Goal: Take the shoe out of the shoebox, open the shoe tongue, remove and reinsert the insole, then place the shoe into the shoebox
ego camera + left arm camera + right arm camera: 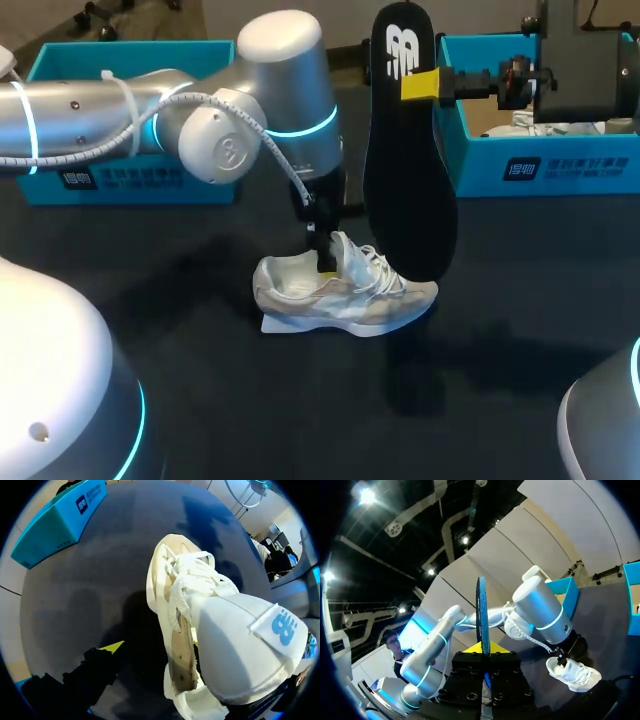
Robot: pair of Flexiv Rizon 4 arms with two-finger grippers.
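Dark bench (150,340). Right hand (420,85) clamped insole (410,180); left hand (322,250) at shoe (370,300), grip unclear. Floppy insole might miss shoe.

Dark table (200,400), matte surface. One white shoe (340,295) stands on its sole near the middle, heel toward the robot's left and toe toward its right, laces loose. Two teal shoeboxes sit along the far edge, well apart: left shoebox (180,185) and right shoebox (560,165).
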